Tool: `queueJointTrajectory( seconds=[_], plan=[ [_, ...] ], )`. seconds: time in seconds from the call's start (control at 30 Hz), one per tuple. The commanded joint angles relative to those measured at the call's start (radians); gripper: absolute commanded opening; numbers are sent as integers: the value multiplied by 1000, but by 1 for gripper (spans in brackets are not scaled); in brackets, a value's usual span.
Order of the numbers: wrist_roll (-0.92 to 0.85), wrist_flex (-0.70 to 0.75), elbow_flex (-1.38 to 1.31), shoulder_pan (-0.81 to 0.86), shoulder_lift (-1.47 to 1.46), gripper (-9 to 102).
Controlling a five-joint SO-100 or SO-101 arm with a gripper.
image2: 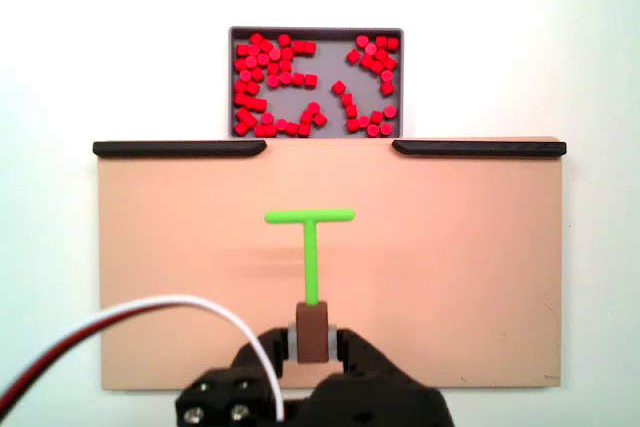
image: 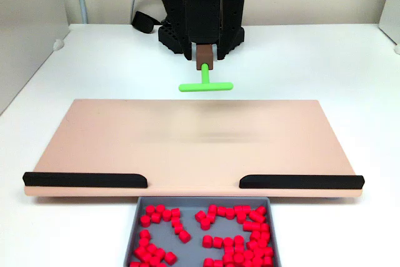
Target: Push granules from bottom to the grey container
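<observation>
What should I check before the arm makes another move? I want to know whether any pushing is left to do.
1. Granules in the grey container: ok, they lie inside its walls in both fixed views.
2. Tan board free of granules: ok, none lie on it.
3. Gap between the black strips in front of the container: ok, nothing blocks it.
4. Green T-shaped pusher held in the gripper: ok, its brown base sits between the jaws.
5. Pusher height above the board: cannot tell for certain; a blurred shadow suggests it is raised.
6. Cable away from the pusher: ok.
</observation>
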Motion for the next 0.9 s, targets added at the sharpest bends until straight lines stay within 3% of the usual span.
queueJointTrajectory(
  seconds=[0.0, 0.2, 0.87],
  plan=[
    [-9, 2, 100, 14, 140, 0],
    [18, 2, 207, 18, 262, 0],
    [46, 0, 207, -2, 253, 0]
  ],
)
